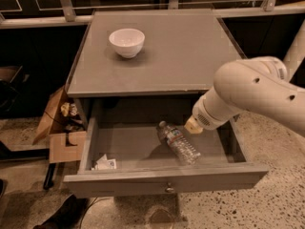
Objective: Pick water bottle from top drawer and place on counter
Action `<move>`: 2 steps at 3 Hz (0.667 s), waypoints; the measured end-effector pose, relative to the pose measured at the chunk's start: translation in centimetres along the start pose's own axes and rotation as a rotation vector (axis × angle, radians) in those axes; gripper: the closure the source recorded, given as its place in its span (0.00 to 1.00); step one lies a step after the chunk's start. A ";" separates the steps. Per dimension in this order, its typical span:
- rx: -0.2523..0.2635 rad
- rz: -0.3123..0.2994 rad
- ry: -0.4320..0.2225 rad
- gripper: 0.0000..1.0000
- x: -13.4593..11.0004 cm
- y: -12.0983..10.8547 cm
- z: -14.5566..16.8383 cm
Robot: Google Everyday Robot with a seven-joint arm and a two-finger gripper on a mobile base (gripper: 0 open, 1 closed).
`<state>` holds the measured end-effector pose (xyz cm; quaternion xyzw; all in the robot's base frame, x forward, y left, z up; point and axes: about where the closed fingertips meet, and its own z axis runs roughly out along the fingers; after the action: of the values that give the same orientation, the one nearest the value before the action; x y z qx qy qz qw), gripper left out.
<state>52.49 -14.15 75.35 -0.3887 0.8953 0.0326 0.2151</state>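
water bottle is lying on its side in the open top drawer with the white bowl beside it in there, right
Not quite. The camera view shows the white bowl on the counter, not in the top drawer. The water bottle does lie on its side in the open drawer, with the gripper close beside it.

Dim indoor shot with a warm cast, light coming from overhead. The bench (190, 56) top is evenly lit mid-grey with no glare. The white bowl (127, 42) is bright and has a soft shadow at its base. The white arm (252, 92) is near blown out along its top and shaded underneath. The claw (193, 125) is at the arm's tip over the open drawer (162, 185), just right of the water bottle (178, 142) cap end; it looks yellowish and sits in shade. The drawer's back is dark under the bench overhang. The bottle has small highlights and a soft shadow to its left. Behind and left of the bench it's near black and grainy. The speckled floor (276, 199) is dimly lit.
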 end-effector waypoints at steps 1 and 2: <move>-0.005 0.005 0.000 1.00 0.1 0.0 0.5; -0.005 0.012 0.000 1.00 0.4 0.0 0.6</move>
<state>52.51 -14.27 74.62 -0.3837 0.8976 0.0361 0.2138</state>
